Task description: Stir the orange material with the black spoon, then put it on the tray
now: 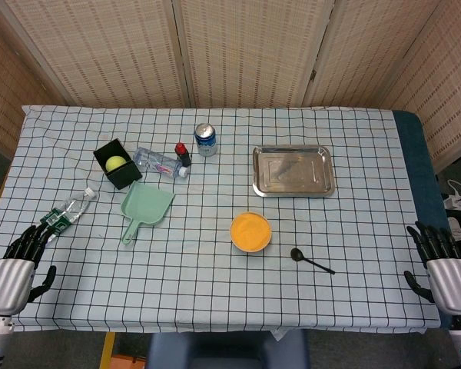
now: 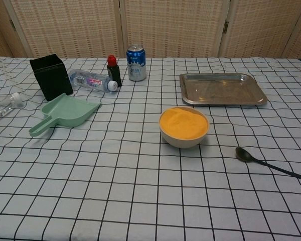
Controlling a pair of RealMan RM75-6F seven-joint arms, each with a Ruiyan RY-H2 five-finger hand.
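black fingers on left hand (image 1: 19, 265) and right hand (image 1: 439, 265) spread, holding nothing.

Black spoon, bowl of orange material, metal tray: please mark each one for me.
black spoon (image 2: 247, 154), chest view, on its scoop end.
bowl of orange material (image 2: 183, 140), chest view, on its front outer wall.
metal tray (image 1: 293, 190), head view, on its near rim.

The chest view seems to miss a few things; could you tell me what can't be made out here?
- Both robot hands: outside the chest view.
- Left robot hand and right robot hand, head view: wrists cut by the bottom edge.
- Black box: its contents hidden by its wall in the chest view.
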